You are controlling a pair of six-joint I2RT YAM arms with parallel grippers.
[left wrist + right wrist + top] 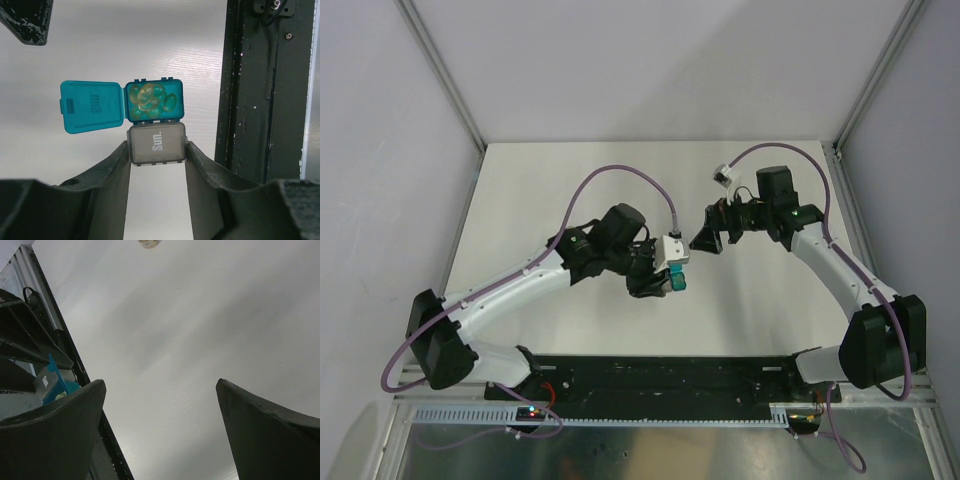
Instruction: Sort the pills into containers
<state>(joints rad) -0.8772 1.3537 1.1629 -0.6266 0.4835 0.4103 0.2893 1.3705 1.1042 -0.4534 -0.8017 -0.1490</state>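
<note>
Two arms meet over the middle of the white tabletop (550, 190), and the action sits with the left gripper (158, 150): its fingers (120, 165) are clamped from either side on a grey block (157, 144) printed "Sun.", which is the near end of the teal-blue box (179, 95). The piece's long axis runs straight out from the wrist, in line with the fingers, with the grey end at the fingertips and the teal compartment beyond it. The compartment's mouth faces back toward the left wrist camera, and a heap of translucent yellow pills (151, 99) fills it. Its teal lid (92, 106) is swung fully open and lies flat to the left in that view, hinged along the compartment's left edge, its lettering reading backwards. The box hangs in the air above the tabletop. From above, the box pokes out at the tip of the left gripper, pointing to the right, along the near edge, where the black base plate (660, 372) lies. The right gripper (161, 384) hovers just beside it on the far right side, its fingers spread wide with only bare tabletop between them. The open box shows at the left edge of the right wrist view.
</note>
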